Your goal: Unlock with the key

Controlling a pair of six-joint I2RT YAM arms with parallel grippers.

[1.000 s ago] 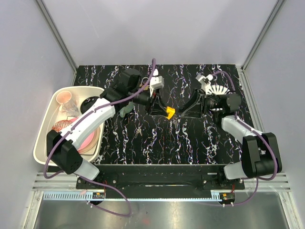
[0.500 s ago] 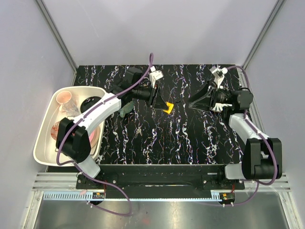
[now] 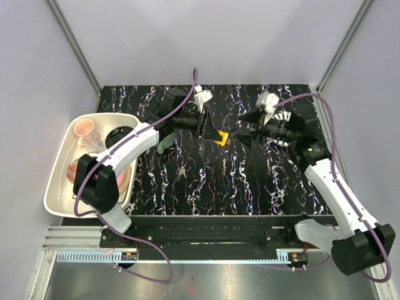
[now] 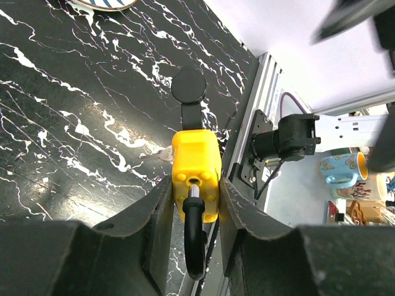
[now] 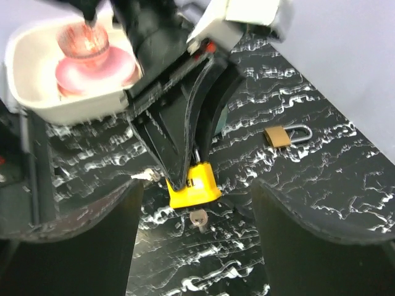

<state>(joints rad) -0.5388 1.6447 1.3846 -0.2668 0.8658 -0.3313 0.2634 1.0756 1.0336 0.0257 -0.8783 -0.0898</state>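
Observation:
My left gripper (image 4: 195, 188) is shut on a yellow padlock (image 4: 195, 165), its fingers clamped on the two sides of the body and holding it above the table. The black shackle (image 4: 193, 243) points back toward the wrist. A key (image 4: 189, 87) with a dark round head sticks out of the padlock's bottom. The top view shows the padlock (image 3: 221, 139) at the tip of the left gripper (image 3: 212, 134). My right gripper (image 3: 241, 133) hangs just right of it, open. In the right wrist view the padlock (image 5: 194, 185) and key (image 5: 199, 217) are ahead of the right gripper (image 5: 196, 191), held up by the left one.
A cream tray (image 3: 59, 169) holding pink bowls and a cup stands at the left. A striped plate (image 3: 286, 119) lies under the right arm. Loose keys (image 3: 181, 170) rest on the black marbled table. A small brass padlock (image 5: 279, 136) lies further off.
The right gripper has opened wider, pulled back from the padlock, then turned and come near it again. The left arm lowered the padlock slightly toward the back and has kept its grip.

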